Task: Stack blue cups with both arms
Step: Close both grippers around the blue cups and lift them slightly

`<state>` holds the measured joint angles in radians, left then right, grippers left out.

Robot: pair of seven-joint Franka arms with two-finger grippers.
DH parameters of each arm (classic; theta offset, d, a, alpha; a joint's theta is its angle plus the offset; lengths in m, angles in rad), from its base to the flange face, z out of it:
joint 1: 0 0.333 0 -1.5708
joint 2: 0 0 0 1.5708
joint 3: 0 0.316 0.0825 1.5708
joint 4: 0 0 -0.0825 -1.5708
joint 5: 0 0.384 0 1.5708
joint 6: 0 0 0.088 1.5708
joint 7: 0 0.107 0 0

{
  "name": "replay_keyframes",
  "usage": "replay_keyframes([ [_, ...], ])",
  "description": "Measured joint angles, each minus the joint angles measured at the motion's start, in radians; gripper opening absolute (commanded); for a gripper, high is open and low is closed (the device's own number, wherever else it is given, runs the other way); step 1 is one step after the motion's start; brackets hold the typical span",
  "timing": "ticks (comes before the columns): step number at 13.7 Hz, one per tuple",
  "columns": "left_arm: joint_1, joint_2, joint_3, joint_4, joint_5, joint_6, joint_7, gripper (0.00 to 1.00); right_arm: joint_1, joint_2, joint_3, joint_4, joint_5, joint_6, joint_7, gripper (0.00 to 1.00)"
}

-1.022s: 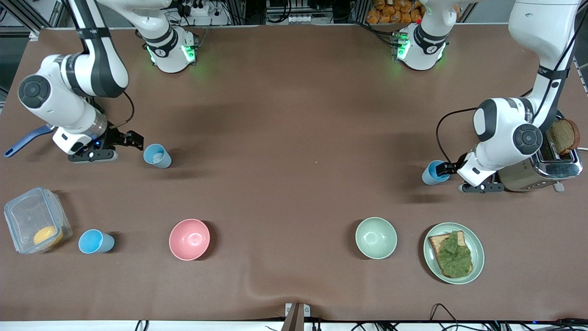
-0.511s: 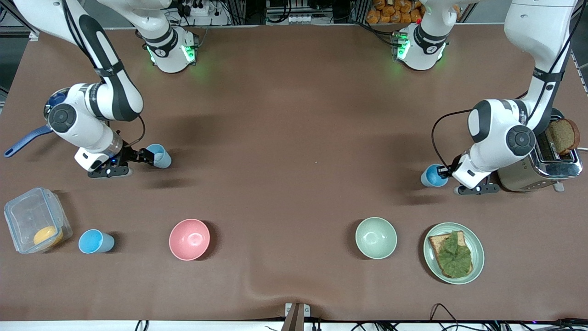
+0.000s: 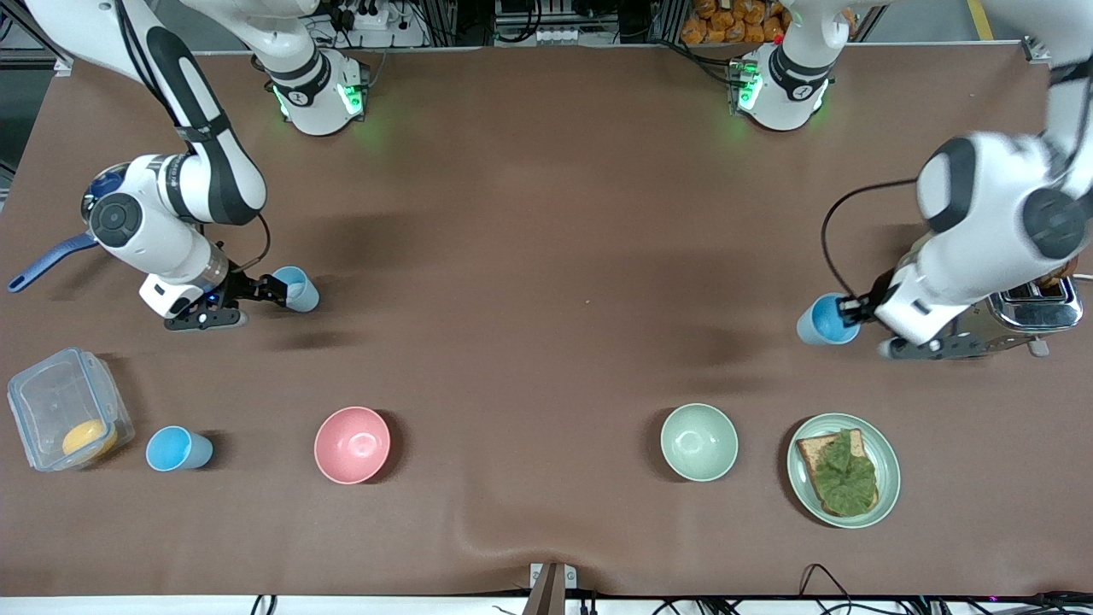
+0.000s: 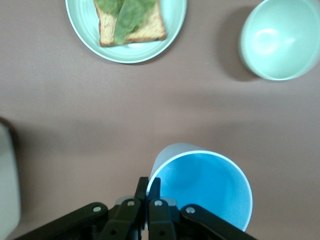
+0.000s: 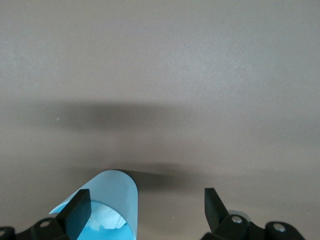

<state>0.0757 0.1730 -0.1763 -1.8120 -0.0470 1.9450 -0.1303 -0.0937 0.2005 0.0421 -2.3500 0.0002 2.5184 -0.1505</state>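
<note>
One blue cup point(image 3: 827, 319) now lifted off tabletop point(image 3: 546, 256) in pinching left claw point(image 3: 854, 307); second cup point(image 3: 295, 289) between spread right claw point(image 3: 271, 289), ungrasped, stacking pending.

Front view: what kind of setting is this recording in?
Probably a robotics lab staged as a kitchen: a brown-covered table, a toaster, a plate of toast with greens, and cables and equipment racks along the table's edge by the arm bases.

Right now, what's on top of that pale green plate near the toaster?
A slice of brown toast lies on the round pale green plate, with crinkled green leaves spread over it. The leaves cover most of the toast, so anything spread beneath them cannot be seen.
</note>
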Motion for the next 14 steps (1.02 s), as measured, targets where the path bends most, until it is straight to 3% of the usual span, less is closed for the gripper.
replay_keyframes([
  [3, 0.000, -0.028, -0.002, 0.171, -0.025, -0.223, -0.008, 0.00, 0.000, -0.015, 0.001, 0.000, 0.000, -0.034, -0.014, 1.00],
  [5, -0.003, -0.028, -0.020, 0.225, -0.044, -0.262, -0.008, 0.00, 0.000, -0.019, 0.001, 0.000, 0.000, -0.040, -0.022, 1.00],
  [8, -0.014, -0.025, -0.063, 0.243, -0.047, -0.264, -0.016, 0.00, -0.004, -0.021, 0.000, -0.002, 0.000, -0.056, -0.035, 1.00],
  [12, -0.008, -0.017, -0.058, 0.244, -0.047, -0.264, -0.016, 0.00, -0.011, -0.021, 0.000, -0.031, 0.000, -0.056, -0.039, 1.00],
  [13, -0.008, -0.015, -0.059, 0.245, -0.047, -0.264, -0.016, 0.00, -0.011, -0.021, 0.000, -0.034, 0.000, -0.056, -0.039, 0.91],
  [14, -0.009, -0.013, -0.059, 0.245, -0.047, -0.264, -0.016, 0.00, -0.012, -0.021, 0.000, -0.037, 0.000, -0.056, -0.039, 0.71],
])
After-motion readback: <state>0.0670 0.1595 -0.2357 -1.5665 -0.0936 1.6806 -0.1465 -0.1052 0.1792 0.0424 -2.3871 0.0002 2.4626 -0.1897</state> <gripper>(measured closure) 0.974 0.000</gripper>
